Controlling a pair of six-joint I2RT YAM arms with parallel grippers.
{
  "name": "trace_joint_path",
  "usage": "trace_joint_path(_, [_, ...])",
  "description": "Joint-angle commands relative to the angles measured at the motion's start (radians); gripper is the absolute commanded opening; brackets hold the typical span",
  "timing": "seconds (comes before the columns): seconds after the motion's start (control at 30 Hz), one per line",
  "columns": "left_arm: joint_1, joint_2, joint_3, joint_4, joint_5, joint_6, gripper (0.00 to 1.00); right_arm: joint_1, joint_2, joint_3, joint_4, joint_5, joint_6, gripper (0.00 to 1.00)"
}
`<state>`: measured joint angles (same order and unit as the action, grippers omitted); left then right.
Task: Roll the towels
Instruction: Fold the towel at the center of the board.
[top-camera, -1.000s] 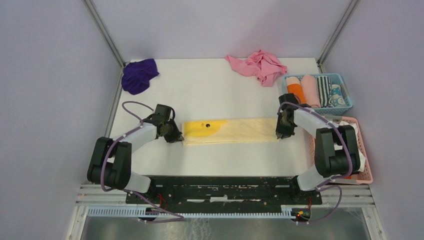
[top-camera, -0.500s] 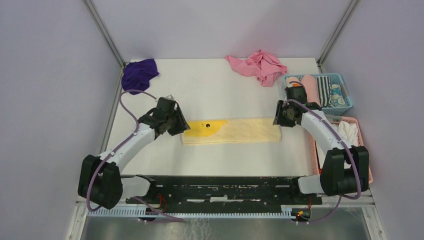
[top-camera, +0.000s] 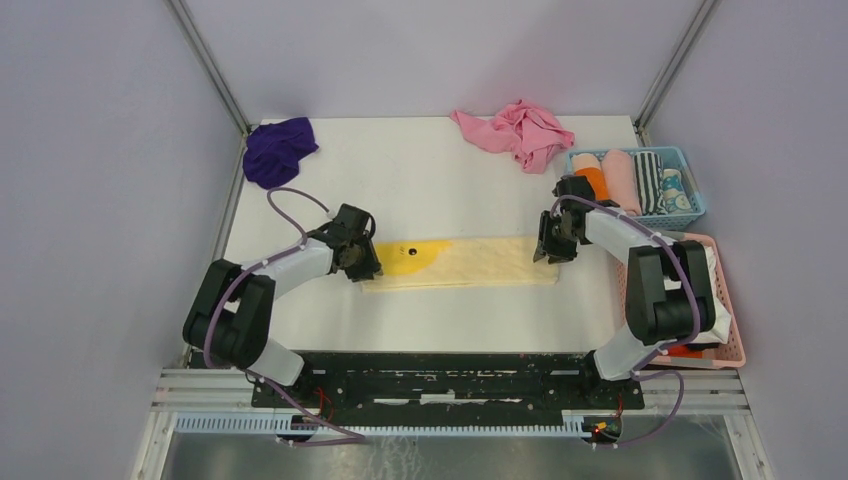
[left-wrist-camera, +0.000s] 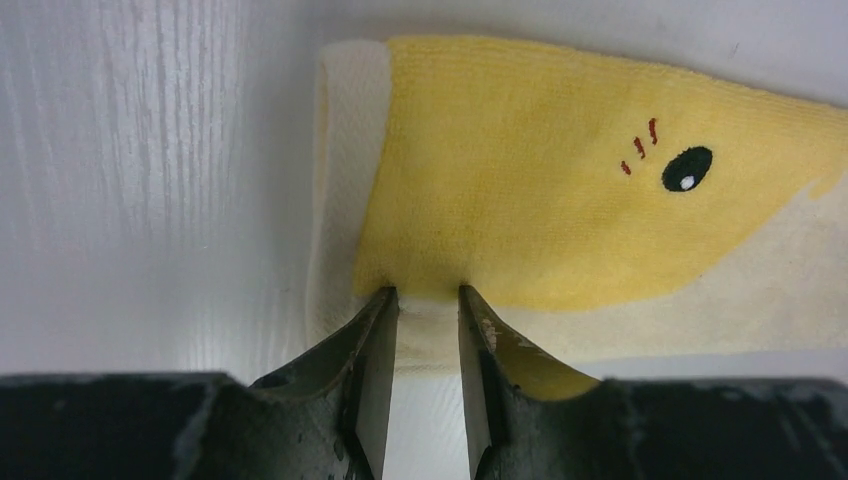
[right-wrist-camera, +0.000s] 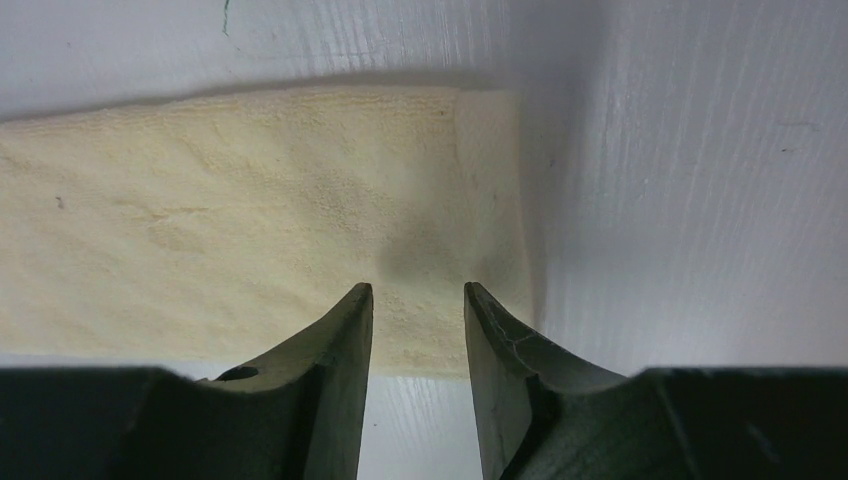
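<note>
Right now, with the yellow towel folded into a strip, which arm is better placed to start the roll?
Likely left: the left gripper stands open at the left end of the yellow towel, and rolling from there would finish near the blue basket. The right gripper mirrors it.

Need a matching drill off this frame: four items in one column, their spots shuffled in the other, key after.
1 yellow towel
2 purple towel
3 pink cloth
4 blue basket

A far left corner, bunched
B right side, holds rolls
C mid-table, flat strip
D far edge, right of centre, bunched

Pairs: 1-C, 2-A, 3-D, 4-B
</note>
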<state>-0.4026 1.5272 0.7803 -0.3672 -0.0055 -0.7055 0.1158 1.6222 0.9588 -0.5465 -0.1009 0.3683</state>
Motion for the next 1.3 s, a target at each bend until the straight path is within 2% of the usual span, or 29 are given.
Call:
trace_joint_path(0.0, [0.009, -0.025, -0.073, -0.029, -0.102, 0.013, 0.37, -0.001, 0.022, 0.031, -0.022, 0.024, -0.012, 0.46])
trace_joint_path(0.27, [0.009, -0.076, -0.064, -0.044, -0.096, 0.02, 0.41, 0.0, -0.061, 0.049, -0.083, 0.137, -0.029, 0.51])
trace_joint_path(0.63, [0.009, -0.091, -0.075, -0.036, -0.091, 0.02, 0.42, 0.023, 0.079, 0.051, -0.096, 0.072, -0.043, 0.5])
trace_joint_path(0.73, [0.01, -0.092, -0.08, -0.033, -0.092, 0.018, 0.42, 0.028, 0.107, 0.046, -0.118, 0.104, -0.037, 0.46])
trace_joint_path(0.83, [0.009, -0.091, -0.088, -0.033, -0.09, 0.017, 0.42, 0.035, 0.131, 0.04, -0.132, 0.108, -0.034, 0.37])
trace_joint_path(1.0, [-0.019, -0.094, -0.093, -0.03, -0.079, -0.002, 0.43, 0.045, 0.144, 0.051, -0.155, 0.173, -0.032, 0.08])
trace_joint_path(1.07, [-0.05, -0.107, -0.097, -0.017, -0.064, -0.026, 0.44, 0.044, 0.096, 0.052, -0.163, 0.271, -0.017, 0.02])
trace_joint_path(1.17, [-0.093, -0.134, -0.102, 0.011, -0.023, -0.068, 0.45, 0.041, 0.018, 0.073, -0.195, 0.453, -0.005, 0.0])
trace_joint_path(1.27, [-0.113, -0.175, -0.105, 0.056, 0.037, -0.102, 0.47, 0.041, -0.04, 0.107, -0.233, 0.532, -0.003, 0.0])
